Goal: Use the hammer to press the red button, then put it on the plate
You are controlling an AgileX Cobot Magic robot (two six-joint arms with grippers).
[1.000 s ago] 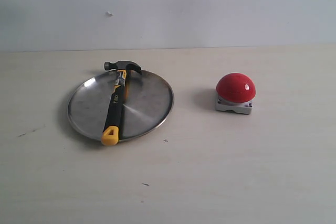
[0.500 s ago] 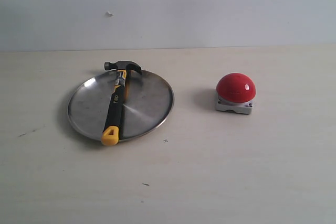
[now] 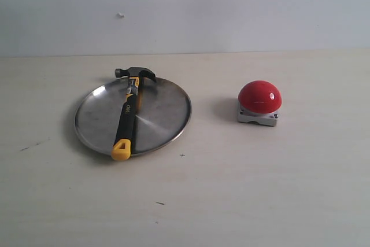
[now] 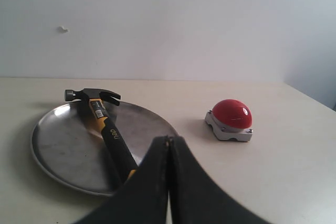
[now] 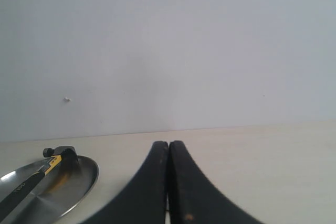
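Note:
The hammer lies across the round metal plate, its dark head at the far rim and its yellow looped end over the near rim. To the right of the plate the red button sits on its grey base. No arm shows in the exterior view. In the left wrist view my left gripper is shut and empty, held back from the hammer, the plate and the red button. My right gripper is shut and empty too, with the plate and hammer off to one side.
The pale wooden table runs back to a plain white wall. A few small dark specks mark the tabletop near the front.

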